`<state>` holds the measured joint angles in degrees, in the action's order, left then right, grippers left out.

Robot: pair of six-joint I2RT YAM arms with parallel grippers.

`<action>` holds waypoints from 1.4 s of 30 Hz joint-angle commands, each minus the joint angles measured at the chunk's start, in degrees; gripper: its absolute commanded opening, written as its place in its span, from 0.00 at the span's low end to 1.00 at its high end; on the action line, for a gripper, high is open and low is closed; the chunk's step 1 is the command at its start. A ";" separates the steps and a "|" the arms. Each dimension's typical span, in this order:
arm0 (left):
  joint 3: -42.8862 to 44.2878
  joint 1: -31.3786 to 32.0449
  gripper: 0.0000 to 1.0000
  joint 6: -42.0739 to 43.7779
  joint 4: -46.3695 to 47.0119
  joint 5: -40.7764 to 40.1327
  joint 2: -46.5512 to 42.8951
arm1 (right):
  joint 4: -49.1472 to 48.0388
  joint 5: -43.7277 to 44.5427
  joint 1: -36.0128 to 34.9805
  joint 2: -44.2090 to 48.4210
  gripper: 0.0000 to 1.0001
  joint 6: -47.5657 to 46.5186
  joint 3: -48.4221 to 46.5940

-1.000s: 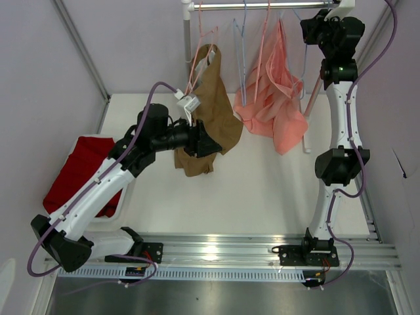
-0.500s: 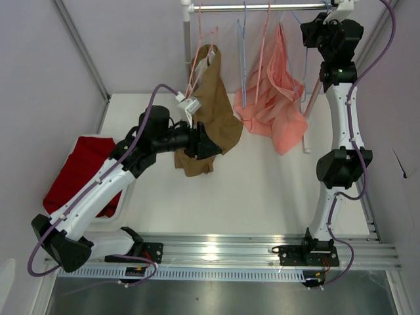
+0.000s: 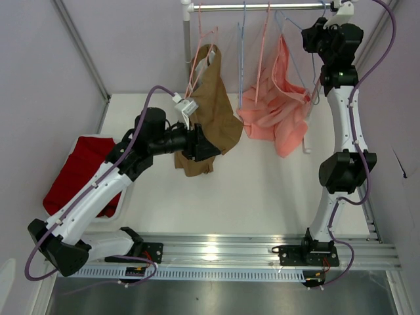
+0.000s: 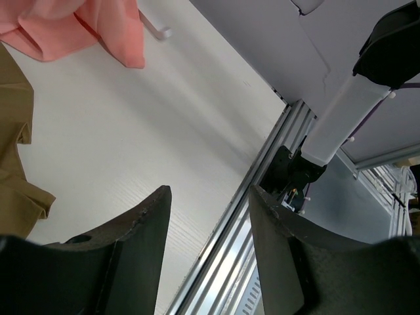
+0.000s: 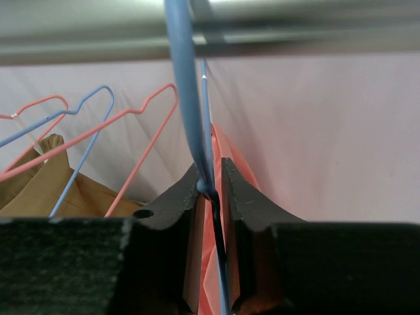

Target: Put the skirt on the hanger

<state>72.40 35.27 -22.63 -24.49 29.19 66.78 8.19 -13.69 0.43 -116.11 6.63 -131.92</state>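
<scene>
The right gripper (image 5: 210, 169) is flanking the hanger (image 5: 181, 65) between narrow jaws, grip unclear; the left gripper (image 4: 210, 195) is gaping, empty.

Left arm (image 3: 98, 190) reaches from its base at the near left up and rightward, elbow bent, wrist turned to the right. Left gripper (image 4: 207, 197) has its jaws wide apart with nothing between them. Right arm (image 3: 341, 118) stretches almost straight away from its base, wrist high at the far right. Right gripper (image 5: 210, 174) has its fingers (image 5: 174, 203) nearly together, a narrow gap left, with the hanger (image 5: 183, 79) wire running between them. Unclear if it is clamped.
</scene>
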 commanded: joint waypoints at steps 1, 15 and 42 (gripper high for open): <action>-0.24 -0.11 0.56 -0.83 2.25 1.22 -1.48 | -1.59 1.48 0.54 4.40 0.22 -0.83 1.74; 0.02 -0.02 0.58 -0.92 1.20 0.52 -3.15 | 0.17 6.48 1.51 10.90 0.45 -1.01 8.51; -3.23 -0.02 0.65 -3.55 -6.09 -15.20 -16.15 | 21.78 -4.78 -7.96 56.85 0.76 22.12 60.25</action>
<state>70.32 35.29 -23.73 -29.69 18.92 53.34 26.09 -18.41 -1.87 -61.21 27.29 -78.19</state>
